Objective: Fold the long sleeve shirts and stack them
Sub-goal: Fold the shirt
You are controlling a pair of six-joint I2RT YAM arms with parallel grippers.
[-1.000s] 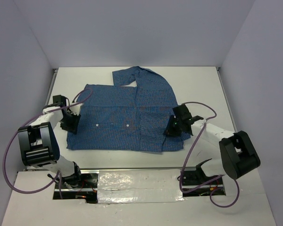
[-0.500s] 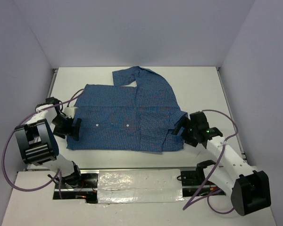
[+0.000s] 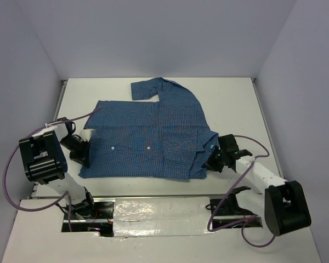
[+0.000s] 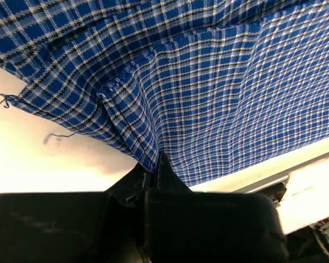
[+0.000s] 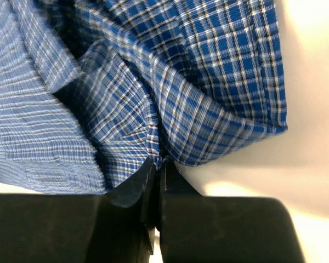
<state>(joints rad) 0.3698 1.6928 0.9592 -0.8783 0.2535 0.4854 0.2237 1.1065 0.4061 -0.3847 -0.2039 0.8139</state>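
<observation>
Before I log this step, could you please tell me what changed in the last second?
The right gripper slid nearer along the blue checked shirt, bunching its right near corner, as its arm swung outward and low. The left gripper shifted slightly nearer. Both are shut on cloth. The shirt otherwise lies unchanged.

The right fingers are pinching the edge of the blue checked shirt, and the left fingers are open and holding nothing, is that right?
Not quite. The left fingers are also shut on an edge of the shirt, as the left wrist view shows. The right fingers do pinch its edge.
</observation>
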